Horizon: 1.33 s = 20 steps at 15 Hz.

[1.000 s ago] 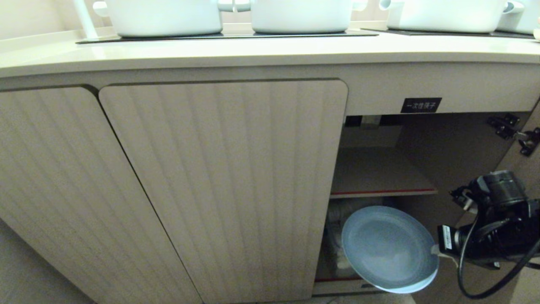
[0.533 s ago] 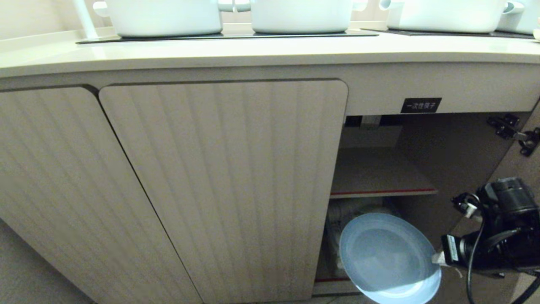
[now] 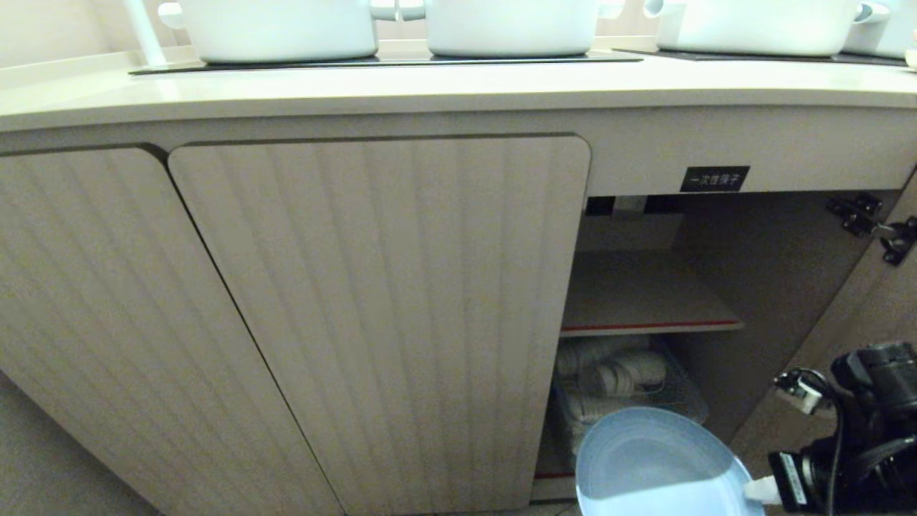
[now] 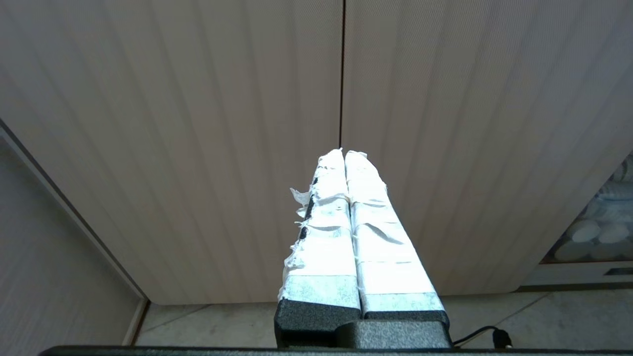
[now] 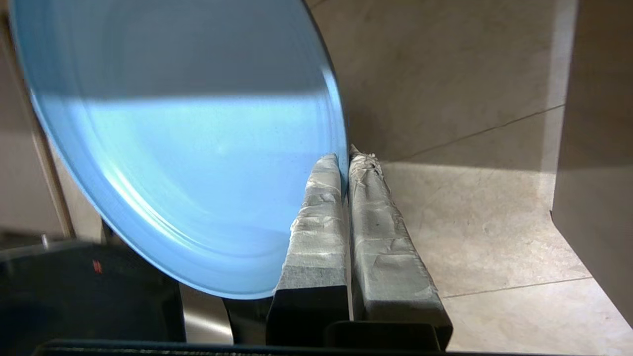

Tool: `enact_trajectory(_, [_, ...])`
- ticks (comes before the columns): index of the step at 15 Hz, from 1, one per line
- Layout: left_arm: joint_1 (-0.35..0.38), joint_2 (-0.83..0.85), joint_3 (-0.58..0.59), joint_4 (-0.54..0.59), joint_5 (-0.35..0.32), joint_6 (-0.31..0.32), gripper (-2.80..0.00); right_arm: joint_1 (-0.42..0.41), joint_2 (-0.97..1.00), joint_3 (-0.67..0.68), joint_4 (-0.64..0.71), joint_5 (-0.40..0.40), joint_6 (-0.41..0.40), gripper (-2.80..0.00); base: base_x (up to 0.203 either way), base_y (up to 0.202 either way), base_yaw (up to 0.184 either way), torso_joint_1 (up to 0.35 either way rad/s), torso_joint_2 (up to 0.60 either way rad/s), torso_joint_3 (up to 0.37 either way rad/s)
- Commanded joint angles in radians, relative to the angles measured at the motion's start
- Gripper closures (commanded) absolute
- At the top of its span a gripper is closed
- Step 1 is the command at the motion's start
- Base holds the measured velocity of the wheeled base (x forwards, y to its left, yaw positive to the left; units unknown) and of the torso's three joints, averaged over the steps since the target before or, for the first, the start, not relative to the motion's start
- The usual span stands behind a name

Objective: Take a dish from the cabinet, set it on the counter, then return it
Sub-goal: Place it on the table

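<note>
The light-blue dish (image 3: 655,466) hangs low in front of the open cabinet (image 3: 645,287), partly cut off by the head view's bottom edge. My right gripper (image 3: 756,491) is shut on the dish's right rim; in the right wrist view the dish (image 5: 188,148) stands on edge with its rim pinched between the taped fingers (image 5: 316,217) of the gripper (image 5: 346,158). The cream counter (image 3: 430,89) runs across the top. My left gripper (image 4: 343,153) is shut and empty, pointing at the closed ribbed doors (image 4: 247,123).
White pots (image 3: 279,29) stand on the black cooktop panels on the counter. A clear plastic bin of white crockery (image 3: 616,380) sits on the cabinet floor under the bare inner shelf (image 3: 637,294). The open door with its hinges (image 3: 870,222) is at the right. Tiled floor (image 5: 494,222) lies below.
My right arm has drawn down and toward me with the dish, out of the cabinet opening. The bin of white crockery behind it has come into sight.
</note>
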Motion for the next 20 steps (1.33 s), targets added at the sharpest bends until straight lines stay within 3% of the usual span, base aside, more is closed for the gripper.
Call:
enact_trajectory(1, [0.000, 0.000, 0.000, 0.000, 0.001, 0.000, 0.00, 0.001, -0.032, 0.027, 0.000, 0.015, -0.007, 0.00, 0.000, 0.000, 0.000, 0.000, 0.00, 0.000])
enact_trajectory(5, [0.000, 0.000, 0.000, 0.000, 0.000, 0.000, 0.00, 0.001, -0.062, 0.070, 0.000, 0.040, -0.104, 0.00, 0.000, 0.000, 0.000, 0.000, 0.00, 0.000])
enact_trajectory(10, [0.000, 0.000, 0.000, 0.000, 0.000, 0.000, 0.00, 0.005, -0.114, 0.138, 0.000, 0.043, -0.106, 0.00, 0.000, 0.000, 0.000, 0.000, 0.00, 0.000])
enact_trajectory(14, [0.000, 0.000, 0.000, 0.000, 0.000, 0.000, 0.00, 0.006, -0.174, 0.185, 0.016, 0.098, -0.101, 0.00, 0.000, 0.000, 0.000, 0.000, 0.00, 0.000])
enact_trajectory(20, [0.000, 0.000, 0.000, 0.000, 0.000, 0.000, 0.00, 0.004, -0.197, 0.174, 0.072, 0.118, -0.104, 0.00, 0.000, 0.000, 0.000, 0.000, 0.00, 0.000])
